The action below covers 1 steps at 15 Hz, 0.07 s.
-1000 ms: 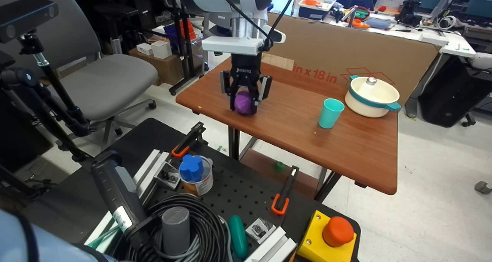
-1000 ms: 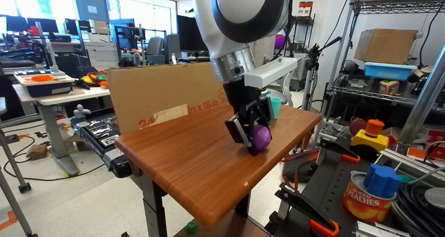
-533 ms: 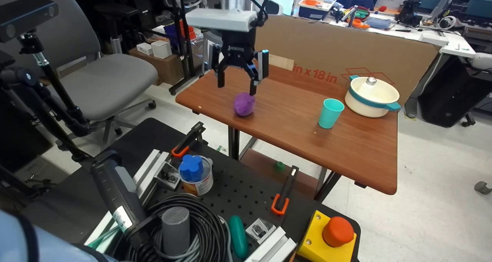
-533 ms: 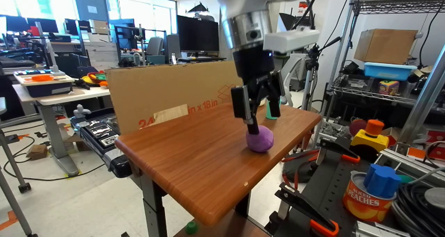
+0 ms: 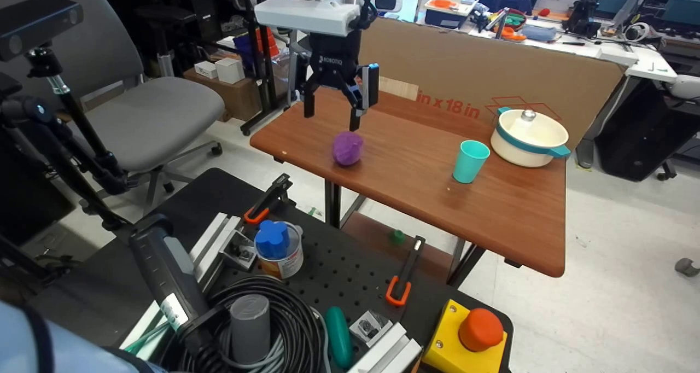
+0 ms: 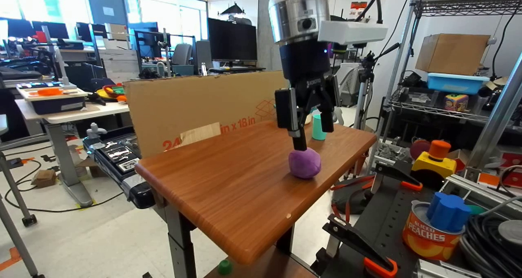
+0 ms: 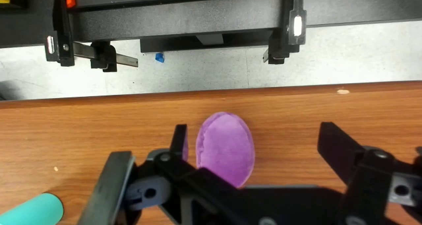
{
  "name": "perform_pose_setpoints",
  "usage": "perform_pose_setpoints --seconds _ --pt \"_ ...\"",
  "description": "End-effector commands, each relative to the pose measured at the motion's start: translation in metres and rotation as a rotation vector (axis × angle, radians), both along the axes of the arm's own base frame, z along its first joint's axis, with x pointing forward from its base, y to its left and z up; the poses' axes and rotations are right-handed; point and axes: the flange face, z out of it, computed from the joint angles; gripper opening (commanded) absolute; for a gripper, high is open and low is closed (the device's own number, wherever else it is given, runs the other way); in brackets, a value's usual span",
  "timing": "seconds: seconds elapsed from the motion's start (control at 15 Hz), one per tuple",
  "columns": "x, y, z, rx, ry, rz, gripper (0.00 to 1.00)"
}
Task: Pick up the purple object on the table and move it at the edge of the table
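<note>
Robot arm (image 6: 301, 17), jaws downward — spread wide

The black hand (image 5: 332, 120) bears pale ROBOTIQ lettering (image 5: 331, 60).

In an exterior view the camera looks obliquely down from over the black cart (image 5: 339, 285), which fills the foreground, across the long side of the table (image 5: 404, 159) toward the cardboard panel (image 5: 492, 69). In an exterior view at a shallower angle, a table corner (image 6: 244, 249) lies nearest and the lens faces diagonally along the table, cart at picture right. Wrist view: closest, aimed steeply down past the gripper (image 7: 253, 129) at the purple object (image 7: 227, 149), which both exterior views share, with the teal cup (image 5: 470, 162).
</note>
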Motion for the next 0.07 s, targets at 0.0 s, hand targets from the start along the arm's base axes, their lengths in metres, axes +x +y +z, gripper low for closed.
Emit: perform_pose_setpoints --seconds 0.0 --pt "0.0006 0.0001 -0.0003 0.0 0.002 0.0 1.0"
